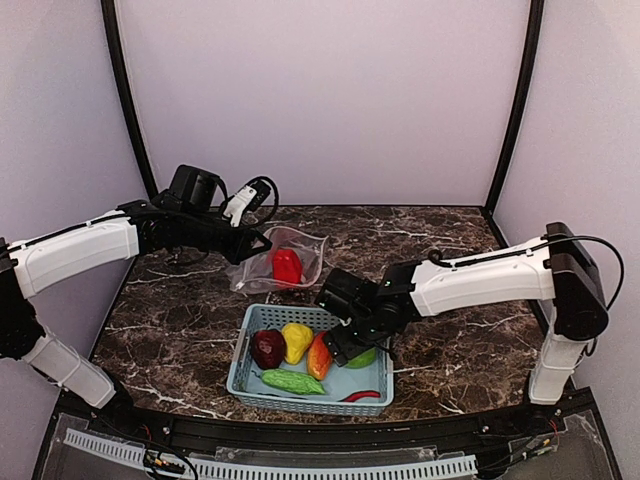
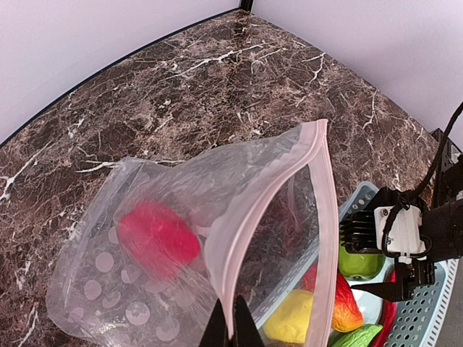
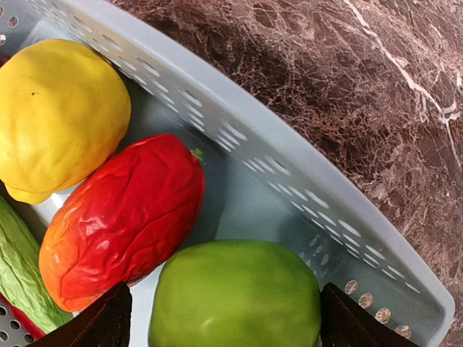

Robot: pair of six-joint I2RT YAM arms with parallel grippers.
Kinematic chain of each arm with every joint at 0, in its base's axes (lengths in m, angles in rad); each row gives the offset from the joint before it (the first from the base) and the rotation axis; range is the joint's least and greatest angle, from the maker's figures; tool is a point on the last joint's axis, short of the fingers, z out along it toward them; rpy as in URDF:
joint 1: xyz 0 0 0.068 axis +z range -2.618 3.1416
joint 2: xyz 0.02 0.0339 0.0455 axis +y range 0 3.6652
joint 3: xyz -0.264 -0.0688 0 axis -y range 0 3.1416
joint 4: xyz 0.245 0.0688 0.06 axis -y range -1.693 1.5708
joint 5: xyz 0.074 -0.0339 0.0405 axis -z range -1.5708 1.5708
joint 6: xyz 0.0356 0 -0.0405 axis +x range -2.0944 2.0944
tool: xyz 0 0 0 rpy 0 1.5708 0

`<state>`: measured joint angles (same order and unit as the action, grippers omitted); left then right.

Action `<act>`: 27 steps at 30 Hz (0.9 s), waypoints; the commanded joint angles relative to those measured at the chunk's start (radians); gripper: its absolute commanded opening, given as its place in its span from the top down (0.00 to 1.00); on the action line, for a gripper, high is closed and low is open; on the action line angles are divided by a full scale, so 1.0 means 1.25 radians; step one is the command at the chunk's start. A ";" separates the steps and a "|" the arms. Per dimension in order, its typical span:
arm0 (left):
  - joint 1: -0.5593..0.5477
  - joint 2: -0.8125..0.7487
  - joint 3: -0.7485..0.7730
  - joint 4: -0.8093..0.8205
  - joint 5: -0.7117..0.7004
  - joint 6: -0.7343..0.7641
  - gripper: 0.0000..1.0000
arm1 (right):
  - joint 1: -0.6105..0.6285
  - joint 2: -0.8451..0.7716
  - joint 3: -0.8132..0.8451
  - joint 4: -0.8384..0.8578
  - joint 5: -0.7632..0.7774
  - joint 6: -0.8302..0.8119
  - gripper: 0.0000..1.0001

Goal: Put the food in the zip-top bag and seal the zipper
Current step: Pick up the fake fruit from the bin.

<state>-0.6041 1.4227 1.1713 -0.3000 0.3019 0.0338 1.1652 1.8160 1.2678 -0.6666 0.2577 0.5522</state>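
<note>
While right claw point(image 3: 228, 322) is hanging spread wide, green pepper point(image 3: 235, 296) is lying directly beneath it, between its fingers, in basket point(image 3: 289, 195) | left claw point(image 2: 231, 327) is pinching bag point(image 2: 145, 217) rim, mouth gaping toward basket | right arm is sitting nearer pepper.

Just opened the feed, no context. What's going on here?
The left gripper is shut on the zipper edge of the zip-top bag, holding its mouth open toward the basket. One red pepper is already inside. The right gripper is down in the basket, jaws open on either side of the lime-green pepper. The dark red pepper, yellow pepper, orange pepper, cucumber and chilli lie in the basket.
</note>
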 commanded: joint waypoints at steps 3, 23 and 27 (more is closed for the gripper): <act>0.004 -0.030 -0.013 0.010 -0.002 0.010 0.99 | 0.007 0.025 0.004 -0.018 0.024 0.009 0.18; 0.005 -0.031 -0.011 0.008 -0.003 0.013 0.99 | 0.007 -0.063 -0.001 -0.017 0.047 0.029 0.37; 0.005 -0.032 -0.011 0.007 0.001 0.012 0.99 | 0.007 -0.112 0.004 -0.016 0.044 0.028 0.38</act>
<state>-0.6041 1.4227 1.1713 -0.3000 0.3012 0.0410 1.1652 1.7523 1.2675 -0.6865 0.2928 0.5713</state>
